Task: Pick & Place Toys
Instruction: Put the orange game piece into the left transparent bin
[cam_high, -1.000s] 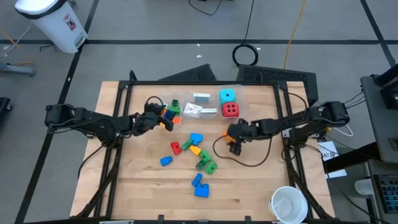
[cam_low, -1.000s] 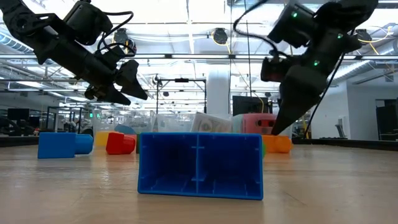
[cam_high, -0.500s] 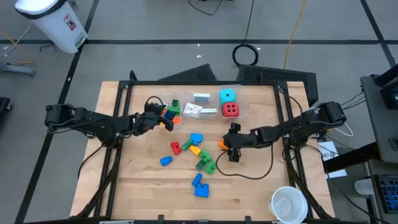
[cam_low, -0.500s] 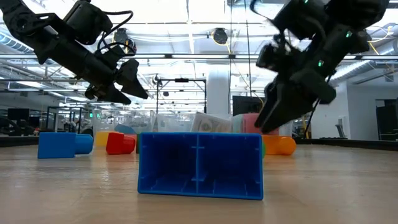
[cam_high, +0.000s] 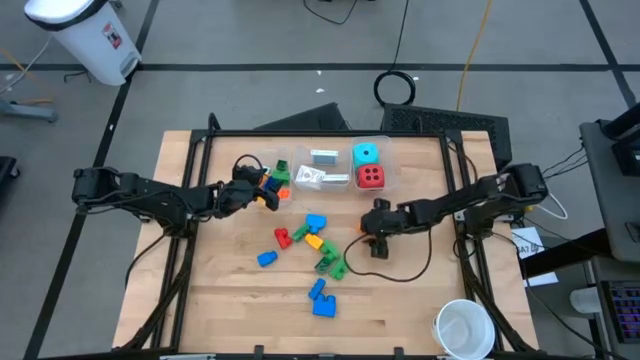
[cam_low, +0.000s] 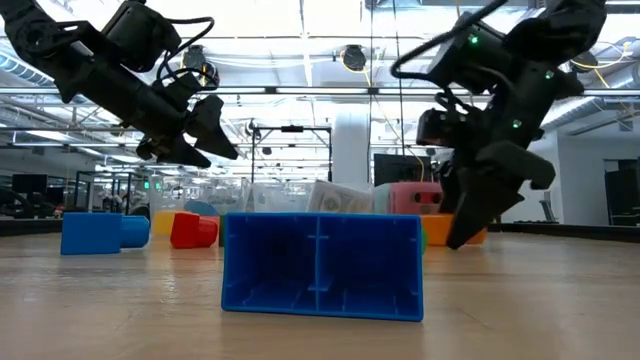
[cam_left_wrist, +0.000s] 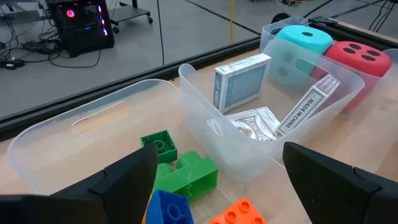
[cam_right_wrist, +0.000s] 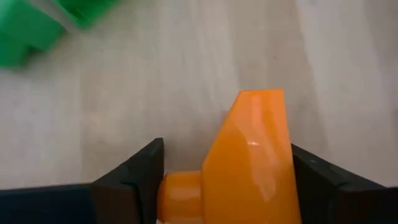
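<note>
Counter (cam_high: 220, 290) is carrying scattered bricks; left hand (cam_high: 262, 195) is hanging wide open over the brick bin (cam_left_wrist: 74, 137). Right hand (cam_right_wrist: 221, 177) is gripping the orange brick (cam_right_wrist: 252, 155). Judgement: it should be holding squarely and firmly before lifting, since the sloped faces may be slipping.

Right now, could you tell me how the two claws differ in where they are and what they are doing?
The left claw is open, raised above the bin of bricks, holding nothing. The right claw is low at the table, its fingers closed on an orange brick. Both are dark, two-fingered.
</note>
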